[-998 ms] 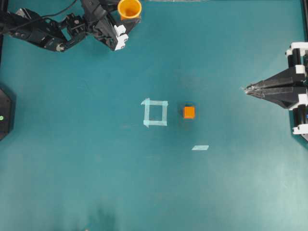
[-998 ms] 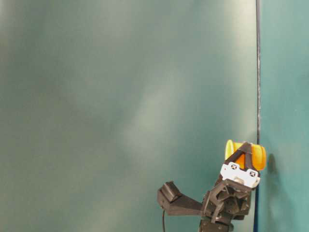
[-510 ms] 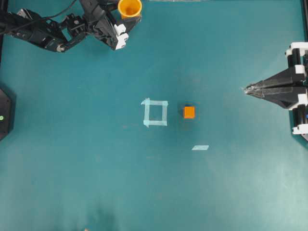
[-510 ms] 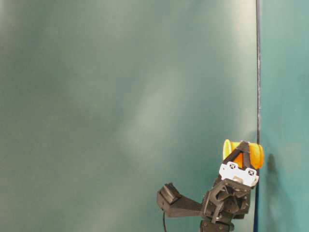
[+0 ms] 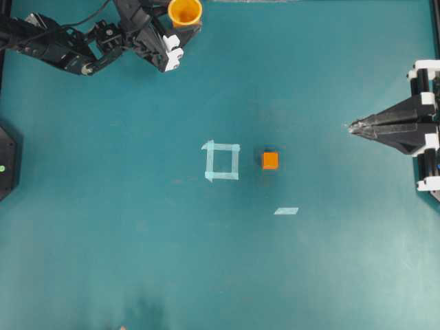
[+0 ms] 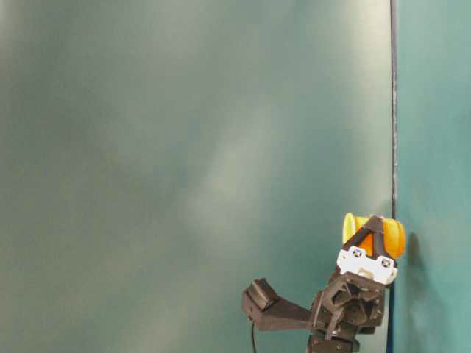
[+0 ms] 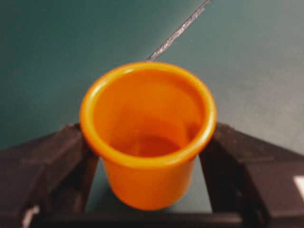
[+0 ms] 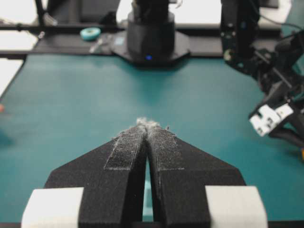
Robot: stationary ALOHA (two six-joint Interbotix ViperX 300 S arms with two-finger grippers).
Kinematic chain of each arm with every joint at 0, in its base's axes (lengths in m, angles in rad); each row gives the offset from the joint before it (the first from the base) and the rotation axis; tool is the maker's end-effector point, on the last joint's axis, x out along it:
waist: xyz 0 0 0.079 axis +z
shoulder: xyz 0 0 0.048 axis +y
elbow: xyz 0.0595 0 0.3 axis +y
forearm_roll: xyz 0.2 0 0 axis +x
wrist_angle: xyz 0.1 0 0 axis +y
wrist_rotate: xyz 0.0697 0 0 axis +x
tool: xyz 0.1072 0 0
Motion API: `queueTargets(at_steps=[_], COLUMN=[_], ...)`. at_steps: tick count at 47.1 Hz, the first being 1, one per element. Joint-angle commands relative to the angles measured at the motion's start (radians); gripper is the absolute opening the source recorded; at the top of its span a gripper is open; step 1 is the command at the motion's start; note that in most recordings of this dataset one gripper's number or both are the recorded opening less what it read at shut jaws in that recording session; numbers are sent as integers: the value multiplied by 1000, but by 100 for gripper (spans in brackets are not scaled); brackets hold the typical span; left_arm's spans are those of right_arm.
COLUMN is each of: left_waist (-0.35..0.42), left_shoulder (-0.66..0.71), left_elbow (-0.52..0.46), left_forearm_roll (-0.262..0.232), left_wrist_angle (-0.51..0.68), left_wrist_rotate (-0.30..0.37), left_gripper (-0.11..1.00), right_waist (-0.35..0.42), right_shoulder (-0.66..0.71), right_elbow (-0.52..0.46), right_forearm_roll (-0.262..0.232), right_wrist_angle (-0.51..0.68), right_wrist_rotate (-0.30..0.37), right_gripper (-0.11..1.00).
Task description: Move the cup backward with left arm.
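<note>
The orange-yellow cup [image 5: 185, 11] stands upright at the table's back edge, left of middle. My left gripper [image 5: 180, 22] reaches in from the top left, with one finger on each side of the cup. In the left wrist view the cup [image 7: 148, 180] fills the gap and both black fingers [image 7: 57, 161] press against its sides. The table-level view shows the cup [image 6: 394, 239] held in the left gripper [image 6: 374, 239] next to the table edge line. My right gripper [image 5: 352, 126] is shut and empty at the right side, and its pads [image 8: 124, 148] meet at the tips.
A small orange cube [image 5: 270, 160] sits near the table's middle, beside a square of pale tape [image 5: 222, 161]. A short tape strip [image 5: 286, 211] lies in front of it. A black base [image 5: 5, 161] stands at the left edge.
The left gripper and cup shifted very slightly near the back edge in the first half second and sit about where they were. The right arm has not moved.
</note>
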Motion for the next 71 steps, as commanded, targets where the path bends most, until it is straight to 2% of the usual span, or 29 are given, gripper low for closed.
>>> queueTargets(at_steps=[1, 71], left_waist=[3, 3], left_shoulder=[-11, -6], left_elbow=[-15, -8], left_forearm_roll=[-2, 0], left_wrist_angle=[-11, -34], left_wrist_rotate=[-2, -2], left_gripper=[63, 63], right_waist=[-2, -5], right_shoulder=[6, 11], right_elbow=[-29, -29], right_forearm_roll=[0, 0], right_wrist_angle=[-3, -3], right_wrist_rotate=[-2, -3], right_gripper=[0, 0])
